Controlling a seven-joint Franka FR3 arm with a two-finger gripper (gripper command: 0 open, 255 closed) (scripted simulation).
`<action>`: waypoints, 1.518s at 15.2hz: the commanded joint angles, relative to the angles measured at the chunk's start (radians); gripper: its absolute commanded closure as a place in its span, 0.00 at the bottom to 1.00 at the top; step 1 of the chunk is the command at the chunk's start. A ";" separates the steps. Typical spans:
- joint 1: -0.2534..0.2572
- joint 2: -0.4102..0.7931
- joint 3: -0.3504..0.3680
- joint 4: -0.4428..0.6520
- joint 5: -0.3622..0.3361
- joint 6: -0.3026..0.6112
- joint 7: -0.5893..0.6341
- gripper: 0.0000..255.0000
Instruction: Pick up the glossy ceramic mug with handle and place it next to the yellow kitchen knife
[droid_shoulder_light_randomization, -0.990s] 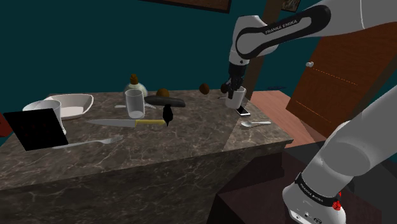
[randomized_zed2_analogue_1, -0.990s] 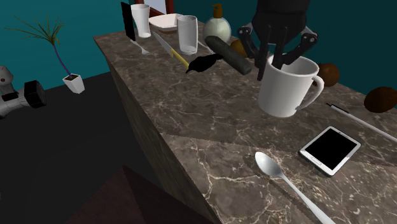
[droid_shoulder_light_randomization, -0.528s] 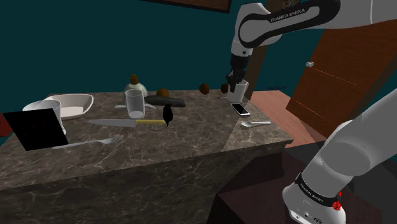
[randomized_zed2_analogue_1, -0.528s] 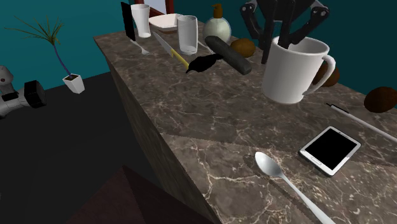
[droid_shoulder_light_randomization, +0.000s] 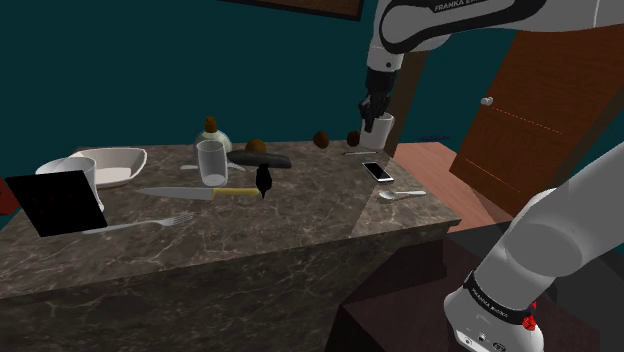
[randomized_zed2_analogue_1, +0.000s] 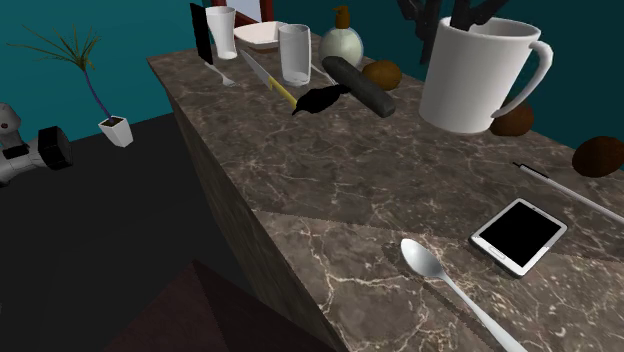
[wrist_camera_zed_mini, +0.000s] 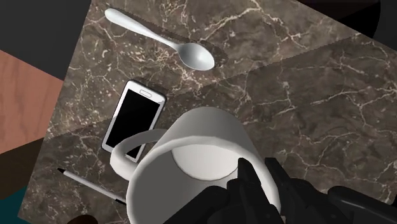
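Hanging above the marble counter (randomized_zed2_analogue_1: 330, 190): one white mug (randomized_zed2_analogue_1: 478, 75), rim pinched by the gripper (wrist_camera_zed_mini: 257, 168), well apart from one yellow-handled knife (droid_shoulder_light_randomization: 205, 192). Beneath, in the wrist view: one spoon (wrist_camera_zed_mini: 162, 38), one phone (wrist_camera_zed_mini: 133, 116).

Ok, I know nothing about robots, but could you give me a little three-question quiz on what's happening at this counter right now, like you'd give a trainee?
1. True or false: the white mug stands on the dark veined counter.
2. What lies nearest the spoon? A) a phone B) a banana C) a book
3. Fill in: the knife has a ___ handle.

Key:
1. False: the black fingers clasp its rim and it hangs above the counter.
2. A
3. yellow
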 joint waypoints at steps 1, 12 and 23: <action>0.000 0.000 0.000 0.023 0.000 -0.023 -0.001 1.00; 0.106 0.130 0.167 0.166 0.029 -0.048 0.263 1.00; 0.225 0.380 0.304 0.456 -0.024 -0.110 0.530 1.00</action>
